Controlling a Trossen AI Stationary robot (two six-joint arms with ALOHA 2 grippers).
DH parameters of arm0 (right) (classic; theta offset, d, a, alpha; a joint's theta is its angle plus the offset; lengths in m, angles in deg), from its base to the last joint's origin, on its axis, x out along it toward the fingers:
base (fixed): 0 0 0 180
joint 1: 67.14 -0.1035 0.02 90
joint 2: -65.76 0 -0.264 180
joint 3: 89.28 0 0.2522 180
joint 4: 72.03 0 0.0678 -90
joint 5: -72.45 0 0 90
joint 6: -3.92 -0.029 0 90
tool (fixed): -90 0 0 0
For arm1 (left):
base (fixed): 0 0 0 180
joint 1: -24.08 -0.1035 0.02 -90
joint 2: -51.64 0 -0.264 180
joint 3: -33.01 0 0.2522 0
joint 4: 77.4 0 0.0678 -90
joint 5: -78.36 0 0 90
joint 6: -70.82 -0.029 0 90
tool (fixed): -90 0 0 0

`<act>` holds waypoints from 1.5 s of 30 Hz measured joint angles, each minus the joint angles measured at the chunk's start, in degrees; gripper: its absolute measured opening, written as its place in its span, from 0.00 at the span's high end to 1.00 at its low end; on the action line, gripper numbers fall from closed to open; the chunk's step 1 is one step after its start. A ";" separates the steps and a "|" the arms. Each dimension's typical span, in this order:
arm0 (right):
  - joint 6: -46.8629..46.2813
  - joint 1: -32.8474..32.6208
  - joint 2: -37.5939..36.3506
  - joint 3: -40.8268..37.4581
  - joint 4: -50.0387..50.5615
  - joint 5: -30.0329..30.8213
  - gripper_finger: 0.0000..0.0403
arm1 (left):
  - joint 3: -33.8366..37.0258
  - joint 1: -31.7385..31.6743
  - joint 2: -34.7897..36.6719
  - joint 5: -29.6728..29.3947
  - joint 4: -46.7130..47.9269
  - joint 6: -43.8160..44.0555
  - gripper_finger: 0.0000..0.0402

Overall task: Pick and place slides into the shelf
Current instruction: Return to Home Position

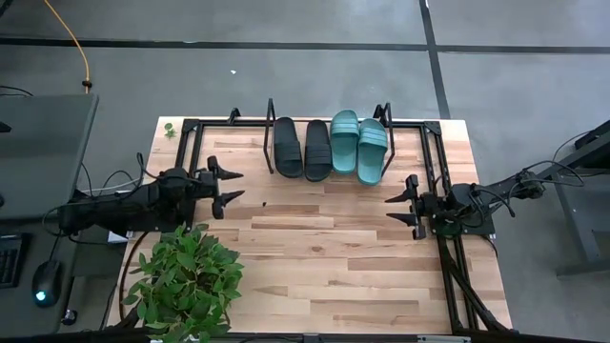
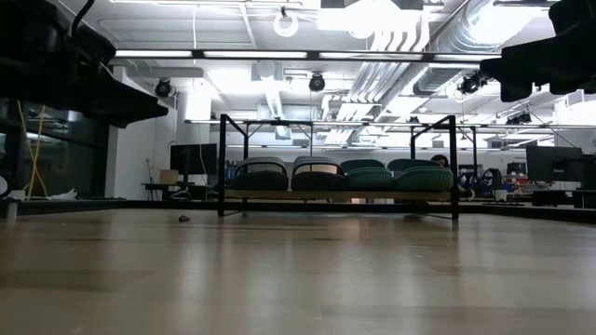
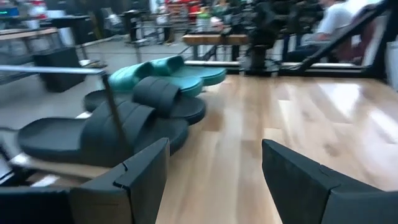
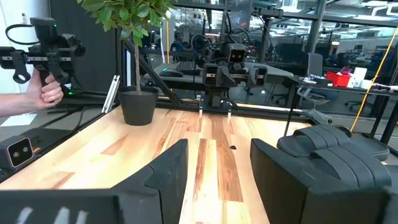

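Surveying from above, all four slides were found on the shelf (image 1: 271, 124) at the far edge of the worktop (image 1: 324, 257). They lay side by side in one row: the two black slides (image 1: 302, 148) toward the left arm's side and the two teal slides (image 1: 358, 145) toward the right arm's. Neighbours were touching or very nearly so (the outermost teal one sat slightly nearer the worktop's middle than its partner). The low view confirmed the row resting level on the shelf board between the black end frames.

Left end effector (image 1: 236, 185): hanging over the worktop's left side, near the shelf's left end, fingers spread wide and holding nothing. Its wrist view showed bare wood between the fingers (image 3: 140, 180) and the slides to one side.

Right end effector (image 1: 391, 209): over the worktop's right side, just short of the shelf's right end, likewise parted with nothing in its grip.

Other items noted: a potted plant (image 1: 186, 276) at the near left corner, a small dark speck (image 1: 278, 202) on the wood in front of the shelf, and a person's hand (image 4: 43, 93) gripping a dark device beyond the worktop.
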 joint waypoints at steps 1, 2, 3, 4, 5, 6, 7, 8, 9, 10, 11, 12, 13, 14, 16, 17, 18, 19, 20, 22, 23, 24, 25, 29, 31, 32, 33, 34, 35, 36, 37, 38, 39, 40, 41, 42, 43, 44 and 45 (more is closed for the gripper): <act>0.16 0.00 0.00 0.00 0.02 0.00 0.59 | -0.01 0.00 0.00 -1.03 0.21 0.02 0.41; 0.29 0.00 0.00 0.00 0.02 -0.02 0.59 | 0.01 0.00 0.00 -1.44 0.19 -0.06 0.41; 0.35 0.00 0.00 0.00 0.02 0.00 0.59 | -0.01 0.00 0.00 -1.86 0.15 -0.39 0.41; 0.10 0.00 0.00 0.00 0.02 -0.02 0.59 | -0.01 0.00 0.00 -2.26 0.07 -0.49 0.41; -0.12 0.00 0.00 0.00 0.02 -0.02 0.59 | -0.01 0.00 0.00 -2.52 0.04 -0.60 0.41; -0.32 0.00 0.00 0.00 0.02 -0.05 0.59 | -0.01 0.00 0.00 -2.64 0.00 -0.61 0.41; -0.54 0.00 0.00 0.00 0.02 -0.08 0.59 | -0.01 0.00 0.00 -2.65 -0.03 -0.61 0.41; -0.96 0.00 0.00 0.00 0.02 -0.09 0.59 | -0.01 0.00 0.00 -2.65 -0.03 -0.60 0.41; -1.78 0.00 0.00 0.00 0.02 -0.09 0.59 | -0.01 0.00 0.00 -2.65 -0.03 -0.57 0.41; -2.80 0.00 0.00 0.00 0.02 -0.11 0.59 | -0.01 0.00 0.00 -2.57 -0.03 -0.35 0.41; -3.91 0.00 0.00 0.00 0.04 -0.13 0.59 | -0.01 0.00 0.00 -2.25 -0.03 -0.05 0.41; -5.13 0.00 0.00 0.00 0.03 -0.13 0.59 | -0.01 0.00 0.00 -2.00 -0.03 0.04 0.41; -6.39 0.00 0.00 0.00 0.02 -0.15 0.59 | -0.01 0.00 0.00 -1.70 -0.03 0.07 0.41; -7.55 0.00 0.00 0.00 0.03 -0.14 0.59 | -0.01 0.00 0.00 -1.56 -0.03 0.06 0.41; -9.33 0.00 0.00 0.00 0.04 -0.22 0.59 | -0.01 0.00 0.00 -1.58 -0.02 0.07 0.41; -9.61 0.00 0.00 0.00 0.04 -0.20 0.59 | -0.01 0.00 0.00 -1.58 -0.01 0.07 0.41; -9.57 0.00 0.00 0.02 0.04 -0.22 0.59 | -0.01 0.00 0.00 -1.58 -0.01 0.07 0.41; -9.28 0.00 0.00 0.02 0.04 -0.22 0.59 | -0.01 0.00 0.00 -1.58 -0.01 0.07 0.41; -9.11 0.00 0.00 0.02 0.04 -0.23 0.59 | -0.03 -0.01 0.00 -1.58 -0.01 0.07 0.41; -9.30 0.00 0.00 0.02 0.04 -0.22 0.59 | -0.03 0.00 0.00 -1.58 -0.01 0.07 0.41; -9.28 0.00 0.00 0.02 0.04 -0.22 0.59 | -0.03 0.00 0.00 -1.58 0.01 0.09 0.41; -9.17 0.00 0.00 0.02 0.04 -0.22 0.59 | -0.03 0.00 0.00 -1.58 0.02 0.09 0.41; -9.17 0.00 0.00 0.02 0.04 -0.22 0.59 | -0.03 0.00 0.00 -1.58 0.02 0.09 0.41; -9.17 0.00 0.00 0.02 0.04 -0.22 0.59 | -0.03 0.00 0.00 -1.58 0.02 0.11 0.41; -9.17 0.00 0.00 0.02 0.04 -0.22 0.59 | -0.03 -0.02 0.00 -1.58 0.02 0.11 0.41; -9.15 0.00 0.00 0.02 0.04 -0.22 0.59 | -0.03 0.00 0.00 -1.58 0.04 0.13 0.41; -9.15 0.00 0.00 0.02 0.04 -0.22 0.59 | -0.03 0.00 0.00 -1.58 0.04 0.13 0.41; -9.16 0.00 0.00 0.02 0.02 -0.23 0.59 | -0.03 0.00 0.00 -1.58 0.04 0.13 0.41; -9.15 0.00 0.00 0.02 0.04 -0.23 0.59 | -0.03 0.00 0.00 -1.57 0.04 0.13 0.41; -9.15 0.00 0.00 0.03 0.04 -0.23 0.59 | -0.03 0.00 0.00 -1.58 0.04 0.13 0.41; -9.15 0.00 0.00 0.04 0.04 -0.22 0.59 | -0.03 0.00 0.00 -1.58 0.04 0.13 0.41; -9.15 0.00 0.00 0.04 0.04 -0.22 0.59 | -0.03 0.00 0.00 -1.58 0.04 0.13 0.41; -9.15 0.00 0.00 0.04 0.04 -0.24 0.59 | -0.03 0.00 0.00 -1.58 0.04 0.13 0.41; -9.15 0.00 0.00 0.04 0.04 -0.24 0.59 | -0.03 0.00 0.00 -1.58 0.04 0.13 0.41; -9.15 0.00 0.00 0.04 0.04 -0.24 0.59 | -0.03 -0.01 0.00 -1.58 0.04 0.13 0.41; -9.15 0.00 0.00 0.04 0.04 -0.24 0.59 | -0.03 0.00 0.00 -1.58 0.04 0.13 0.41; -9.15 0.00 0.00 0.04 0.04 -0.24 0.59 | -0.03 0.00 0.00 -1.58 0.04 0.13 0.41; -9.15 0.00 0.00 0.04 0.04 -0.23 0.59 | -0.03 0.00 0.00 -1.58 0.04 0.13 0.41; -9.14 0.00 0.00 0.04 0.04 -0.24 0.59 | -0.03 0.00 0.00 -1.58 0.05 0.13 0.41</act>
